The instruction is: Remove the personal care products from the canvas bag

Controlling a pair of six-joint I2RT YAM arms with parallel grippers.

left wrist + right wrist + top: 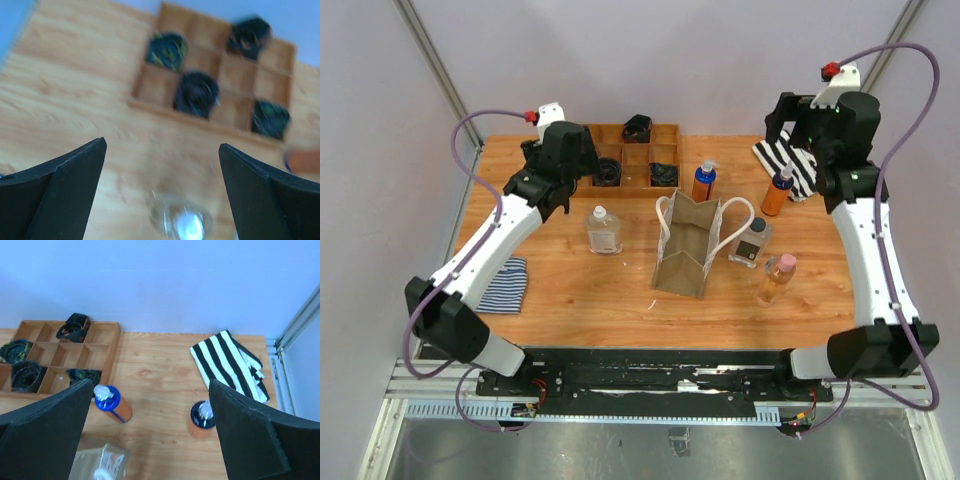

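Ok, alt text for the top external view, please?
The canvas bag stands open mid-table with five bottles outside it: clear bottle left, blue-pump bottle behind, grey-capped bottle, peach bottle and orange bottle right. A wooden tray sits at the far edge.

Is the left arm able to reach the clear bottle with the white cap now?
Probably yes: the left gripper is open, the clear bottle stands close to it, outside the canvas bag, and nothing lies between them.
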